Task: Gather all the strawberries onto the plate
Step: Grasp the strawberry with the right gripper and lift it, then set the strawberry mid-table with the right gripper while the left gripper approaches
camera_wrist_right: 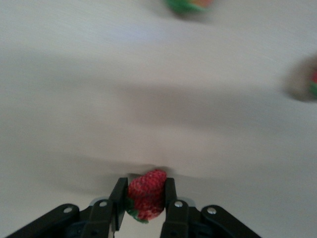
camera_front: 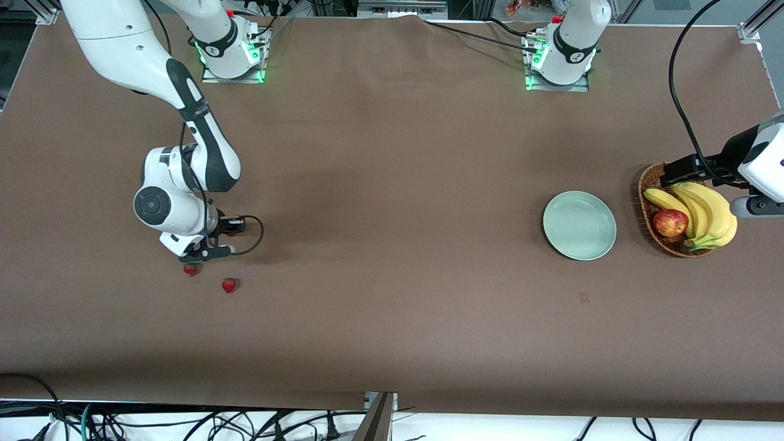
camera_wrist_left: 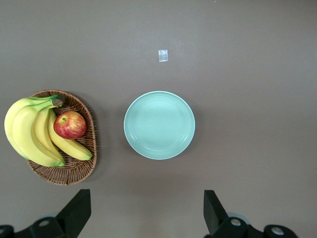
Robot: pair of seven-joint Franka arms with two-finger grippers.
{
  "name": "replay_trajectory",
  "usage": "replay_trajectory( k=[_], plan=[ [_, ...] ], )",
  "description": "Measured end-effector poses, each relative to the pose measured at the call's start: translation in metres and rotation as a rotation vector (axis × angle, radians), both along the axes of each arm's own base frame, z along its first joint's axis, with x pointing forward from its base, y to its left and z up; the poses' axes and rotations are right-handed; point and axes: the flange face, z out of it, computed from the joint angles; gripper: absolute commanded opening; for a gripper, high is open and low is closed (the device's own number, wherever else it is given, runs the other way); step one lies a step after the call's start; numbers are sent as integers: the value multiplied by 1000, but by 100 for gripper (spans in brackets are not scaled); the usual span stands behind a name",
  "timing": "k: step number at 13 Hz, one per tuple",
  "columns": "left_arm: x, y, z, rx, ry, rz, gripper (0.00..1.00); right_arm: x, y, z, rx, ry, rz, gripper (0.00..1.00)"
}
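A brown cloth covers the table (camera_front: 392, 184) from edge to edge; loose black cables hang along the edge nearest the front camera, and metal framing shows at the corners by the robot bases.

Toward the right arm's end, the right gripper (camera_front: 197, 256) is down at the surface, its fingers pressed narrow around a strawberry (camera_wrist_right: 146, 194). The right wrist view shows that grip plainly, red berry with green top squeezed between the two black fingers (camera_wrist_right: 119, 198); the front view hides it under the wrist. That front view shows only two berries: one (camera_front: 190, 269) at the gripper's tip and another (camera_front: 229, 285) just beside it, nearer the front camera. The right wrist view also catches two blurred berries farther off, one (camera_wrist_right: 190, 5) and another (camera_wrist_right: 312, 82), at its borders.

Toward the left arm's end sits the mint-green plate (camera_front: 579, 225), holding nothing, with a wicker basket (camera_front: 649, 190) of bananas (camera_front: 704, 214) and an apple (camera_front: 670, 223) beside it at the table's end edge. The left gripper (camera_wrist_left: 146, 210) waits over this area, fingers spread wide, holding nothing. Its wrist view shows a small pale scrap (camera_wrist_left: 163, 55) on the cloth near the plate.
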Motion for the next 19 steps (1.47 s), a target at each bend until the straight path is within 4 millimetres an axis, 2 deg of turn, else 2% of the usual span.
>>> replay_trajectory(
  k=[2,4,6,9,11,12,14,15,17,19],
  plan=[
    [0,-3,0,-1,0,-5,100,8,39,18,35,-37,19,27],
    [0,-3,0,-1,1,-5,100,15,93,41,67,-79,-35,28],
    [0,-3,-4,-1,8,-5,100,13,172,61,95,-102,-169,28],
    [4,-2,-18,-2,32,-5,100,-11,303,72,148,-122,-344,28],
    [9,-6,-36,-4,64,-11,100,-32,389,68,241,-165,-437,28],
    [13,-6,-48,-5,83,-12,100,-42,421,57,297,-183,-493,28],
    [18,-2,-64,-6,109,-6,100,-60,463,27,402,-203,-600,29],
    [20,-1,-71,-7,119,-3,100,-69,476,17,448,-205,-655,35],
    [27,0,-95,-9,146,-3,100,-88,499,15,508,-162,-793,66],
    [37,-6,-123,-12,164,-12,100,-97,514,31,577,-100,-958,85]
  ],
)
